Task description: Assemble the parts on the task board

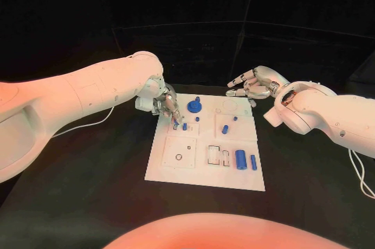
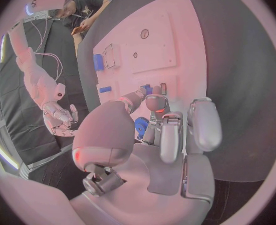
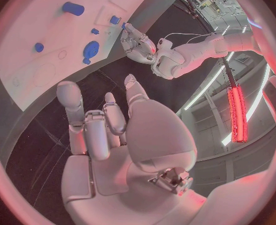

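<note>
White task board (image 1: 205,170) lying flat on the black tabletop (image 1: 86,189) at the centre of the head view, long side running away from the robot. Left hand (image 1: 166,105) down over the board's upper-left corner, fingers pointing at the surface, fingertips (image 1: 176,120) pinching a small blue part (image 1: 184,126) held above the upper-left panel, the left wrist view showing the fingers (image 2: 157,104) curled close round a blue piece (image 2: 142,124). Just right of the hand, near the board's top edge, a round blue disc with a knob (image 1: 194,105); beside it a tiny blue peg (image 1: 197,119). Further right, in the upper-right panel, a short blue cylinder (image 1: 225,129) lying tilted and another small peg (image 1: 235,119). In the lower-right quarter, a large blue cylinder (image 1: 241,159) lying along the board next to a slimmer blue rod (image 1: 253,162), both just right of rectangular recesses (image 1: 213,155). Lower-left panel bearing a small dark oval ring (image 1: 179,157). Right hand (image 1: 251,82) hovering off the board beyond its upper-right corner, well apart from every part, fingers loosely spread and holding nothing, same released pose seen from behind in the right wrist view (image 3: 106,127).
</note>
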